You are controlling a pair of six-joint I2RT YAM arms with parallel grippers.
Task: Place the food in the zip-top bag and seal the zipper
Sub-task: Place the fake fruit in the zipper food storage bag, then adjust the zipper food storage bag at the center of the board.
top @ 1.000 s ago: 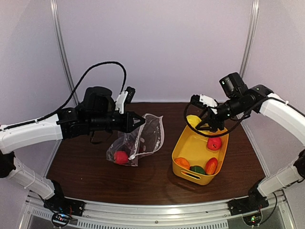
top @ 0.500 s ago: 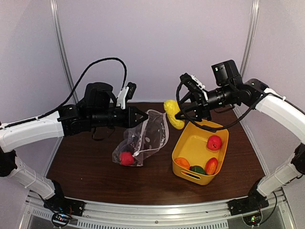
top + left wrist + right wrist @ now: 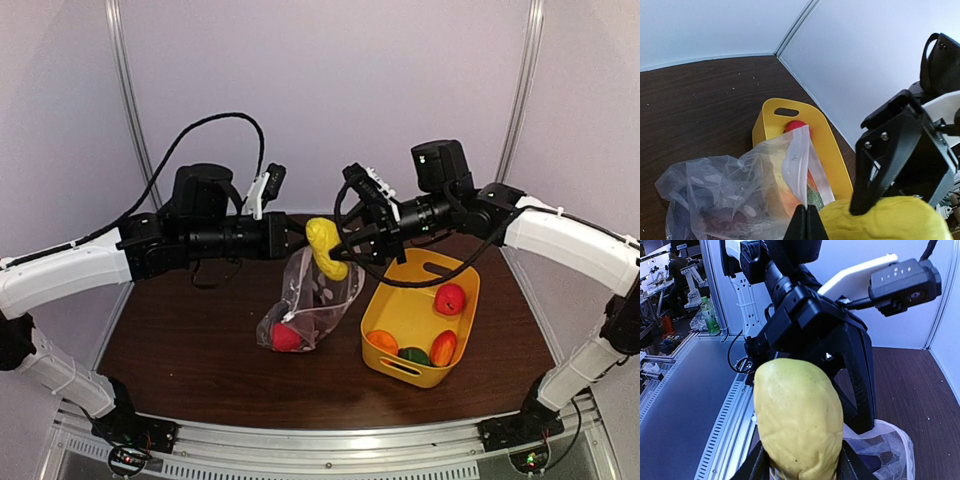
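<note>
Dark table (image 3: 180, 350), yellow tub (image 3: 410, 310) nearby; right gripper (image 3: 345, 246) clamps an upright yellow fruit (image 3: 325, 248) just beside left gripper (image 3: 290, 240), which pinches the bag (image 3: 315, 300).

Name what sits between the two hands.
The glossy yellow toy fruit, gripped by the right hand, beside the left hand pinching the clear plastic bag; top view.

You have the zip-top bag (image 3: 315, 300) left of the tub (image 3: 407, 308). Food (image 3: 450, 298) lies in both. Another food piece (image 3: 325, 248) hangs above the bag.
</note>
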